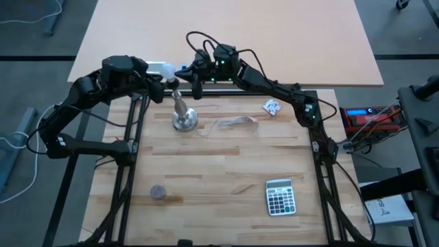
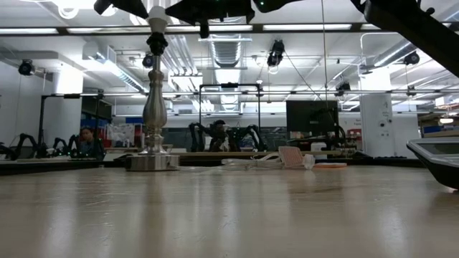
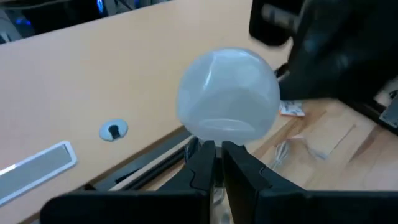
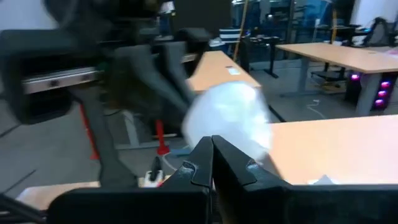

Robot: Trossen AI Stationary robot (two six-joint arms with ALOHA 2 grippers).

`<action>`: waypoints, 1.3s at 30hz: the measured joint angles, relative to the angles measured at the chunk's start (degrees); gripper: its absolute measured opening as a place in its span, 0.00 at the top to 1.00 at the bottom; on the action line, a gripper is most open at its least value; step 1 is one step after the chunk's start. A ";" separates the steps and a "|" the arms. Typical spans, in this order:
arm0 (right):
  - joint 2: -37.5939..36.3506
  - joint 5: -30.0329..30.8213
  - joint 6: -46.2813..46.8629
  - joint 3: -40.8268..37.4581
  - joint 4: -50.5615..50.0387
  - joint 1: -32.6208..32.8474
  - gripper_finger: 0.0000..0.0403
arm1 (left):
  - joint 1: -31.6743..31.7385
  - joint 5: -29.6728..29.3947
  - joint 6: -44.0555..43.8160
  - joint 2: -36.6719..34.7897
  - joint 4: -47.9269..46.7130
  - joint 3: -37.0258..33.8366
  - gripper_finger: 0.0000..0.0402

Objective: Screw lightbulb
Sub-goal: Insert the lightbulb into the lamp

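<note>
The white frosted lightbulb sits atop the silver stand, whose round base rests on the wooden table near its far edge. In the low view the stand and the bulb's lower part show; the bulb's top is cut off above. My left gripper, shut, comes from the table's left with its tips at the globe's lower edge. My right gripper, also shut, comes level from the right, its tips at the globe. In the high view both grippers, left and right, crowd the bulb. My left gripper has its shut fingertips at the lower edge of the globe, slanting down from the table's left; I cannot tell whether they touch it. My right gripper has its shut fingertips at the globe's side, level from the right; the fingers hide the spot.
A crumpled paper scrap and a pale cord lie right of the stand. A calculator and a round grey disc lie toward the near edge. A larger pale table stands beyond the far edge.
</note>
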 joint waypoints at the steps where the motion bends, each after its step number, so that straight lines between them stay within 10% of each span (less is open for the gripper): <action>1: 0.00 -0.53 0.29 0.00 -0.29 0.14 1.00 | 0.00 0.00 -0.01 -0.02 0.66 0.01 0.95; 39: -0.61 2.29 2.30 0.00 -2.09 -2.46 1.00 | -0.07 -1.44 2.07 -7.68 3.73 0.11 0.95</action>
